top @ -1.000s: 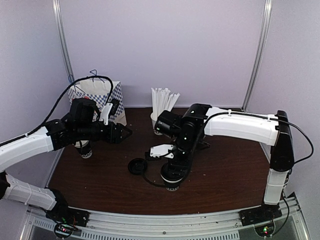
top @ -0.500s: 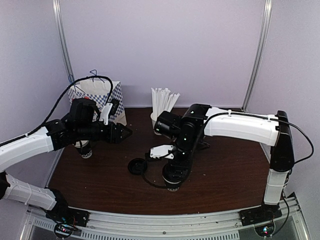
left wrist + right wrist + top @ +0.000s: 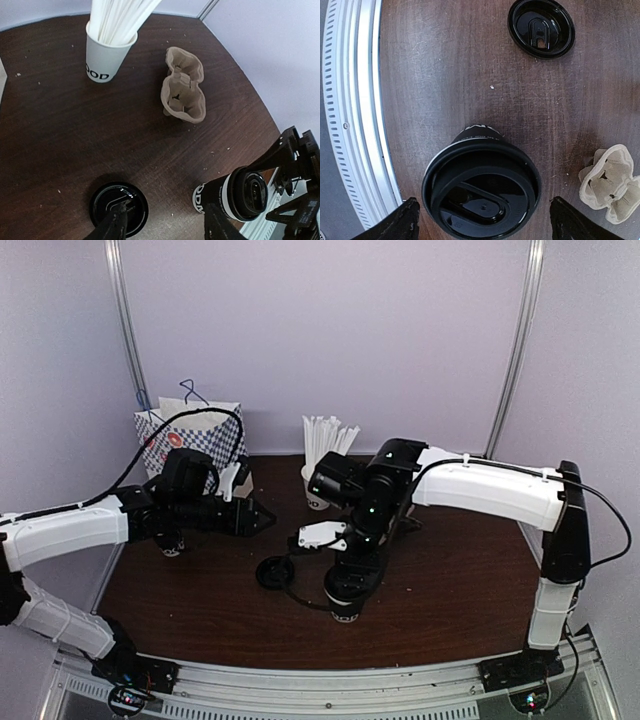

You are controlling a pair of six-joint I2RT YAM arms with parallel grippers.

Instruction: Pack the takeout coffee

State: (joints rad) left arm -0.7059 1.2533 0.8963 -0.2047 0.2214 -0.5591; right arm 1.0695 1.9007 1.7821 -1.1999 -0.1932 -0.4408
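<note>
The takeout coffee (image 3: 343, 602), a black lidded cup with white lettering, stands near the table's front middle. In the right wrist view its lid (image 3: 482, 187) is seen from straight above. My right gripper (image 3: 487, 222) hangs over it, open, one fingertip on each side with a gap to the lid. That gripper (image 3: 350, 572) points down in the top view. My left gripper (image 3: 167, 224) is open and holds nothing. It reaches in from the left (image 3: 262, 520), and the coffee (image 3: 240, 195) lies to the right of its fingers.
A loose black lid (image 3: 272, 573) lies left of the coffee. A pulp cup carrier (image 3: 183, 92) and a white cup of straws (image 3: 107, 55) stand further back. A checked paper bag (image 3: 190, 430) is at the back left, with another black cup (image 3: 172, 542) under my left arm.
My right gripper's jaws have spread wider around the coffee's lid and the wrist has risen slightly. My left arm has come down slightly, uncovering more of the bag.
</note>
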